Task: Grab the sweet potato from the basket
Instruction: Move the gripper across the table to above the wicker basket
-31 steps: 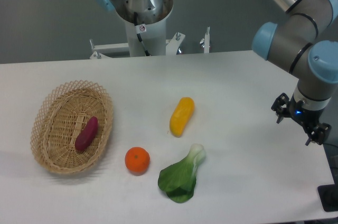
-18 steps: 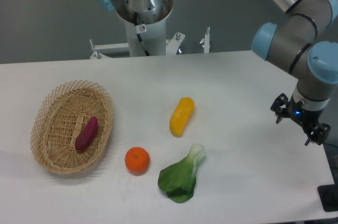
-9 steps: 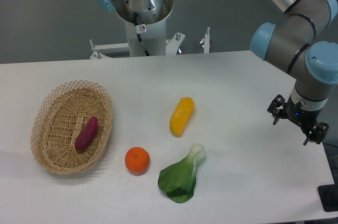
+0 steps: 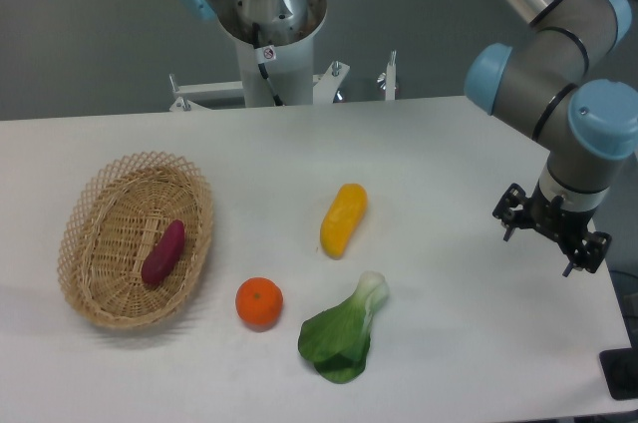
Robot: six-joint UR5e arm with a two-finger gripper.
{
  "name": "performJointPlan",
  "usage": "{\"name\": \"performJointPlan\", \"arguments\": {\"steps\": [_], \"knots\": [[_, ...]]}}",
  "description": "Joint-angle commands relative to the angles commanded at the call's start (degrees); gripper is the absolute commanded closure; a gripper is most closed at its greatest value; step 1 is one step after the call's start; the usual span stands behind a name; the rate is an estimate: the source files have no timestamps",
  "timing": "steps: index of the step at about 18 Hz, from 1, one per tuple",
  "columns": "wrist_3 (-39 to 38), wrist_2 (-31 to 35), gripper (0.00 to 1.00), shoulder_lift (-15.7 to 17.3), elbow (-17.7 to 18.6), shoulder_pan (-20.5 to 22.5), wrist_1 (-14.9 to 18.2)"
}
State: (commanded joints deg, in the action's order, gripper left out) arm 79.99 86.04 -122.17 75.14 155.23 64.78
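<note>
The sweet potato is a small reddish-purple tuber lying inside the basket, an oval tan wicker basket at the left of the white table. My gripper hangs over the table's right side, far from the basket. Its fingers are spread apart and hold nothing.
A yellow oblong vegetable lies mid-table. A round orange sits just right of the basket. A green leafy bok choy lies in front of the yellow vegetable. The arm's base column stands behind the table's far edge.
My gripper has shifted a little to the left over the right side of the table. The vegetables and the basket have not moved.
</note>
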Motion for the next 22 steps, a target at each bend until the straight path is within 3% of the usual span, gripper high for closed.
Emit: {"name": "performJointPlan", "arguments": {"steps": [10,22], "knots": [[-12.04,-0.52,0.00,4.40,3.87,-8.26,0.70],[-26.81,-4.39,0.00,8.62,8.44,-22.50,0.70]]}}
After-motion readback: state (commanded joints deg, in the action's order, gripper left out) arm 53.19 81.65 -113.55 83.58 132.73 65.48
